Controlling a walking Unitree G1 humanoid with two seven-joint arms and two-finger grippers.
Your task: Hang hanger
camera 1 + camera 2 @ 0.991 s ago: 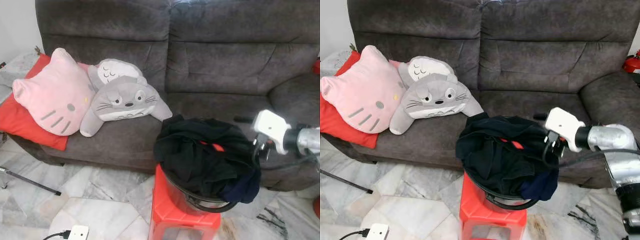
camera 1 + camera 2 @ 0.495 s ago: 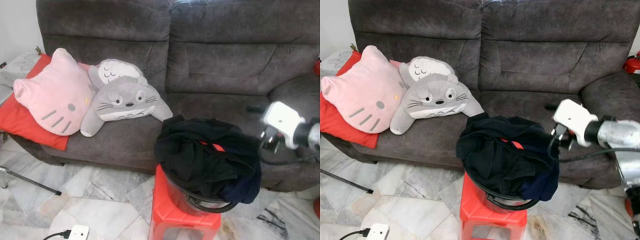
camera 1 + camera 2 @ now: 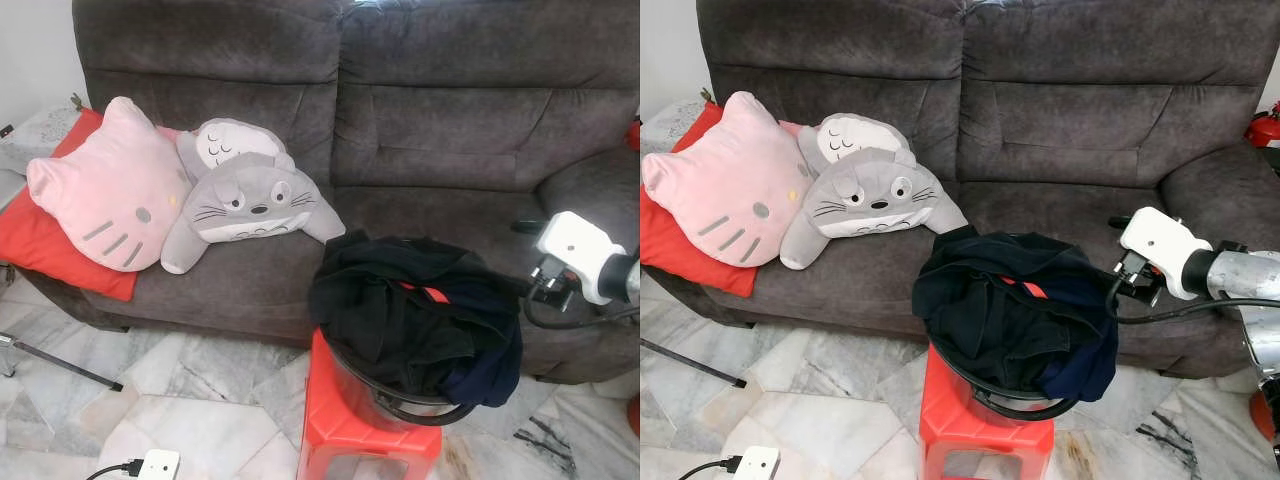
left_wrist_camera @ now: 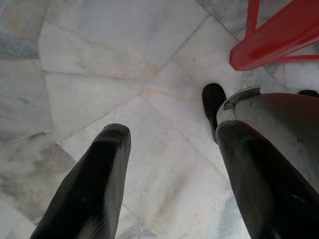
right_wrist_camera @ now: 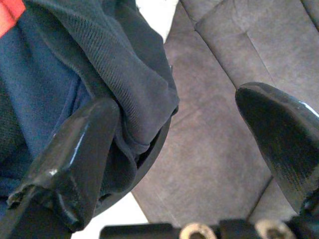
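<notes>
Two plush cushions, a pink cat-face cushion (image 3: 105, 185) and a grey Totoro plush (image 3: 248, 200), sit on the left end of the dark grey sofa (image 3: 440, 120), with a red pillow (image 3: 40, 245) under the pink one. Out front there's a red plastic stool (image 3: 345, 420) on the marble floor (image 3: 190, 410), holding a black laundry basket (image 3: 415, 412) stuffed with dark clothes (image 3: 400, 315), with a bit of red poking out of the pile; can't tell if that's the hanger. Right gripper (image 5: 174, 149) hovers by the basket's right rim, fingers spread wide, nothing between them. Left gripper (image 4: 172, 164) hangs low over the floor beside the stool, fingers apart too. Its white housing shows above the tiles.
</notes>
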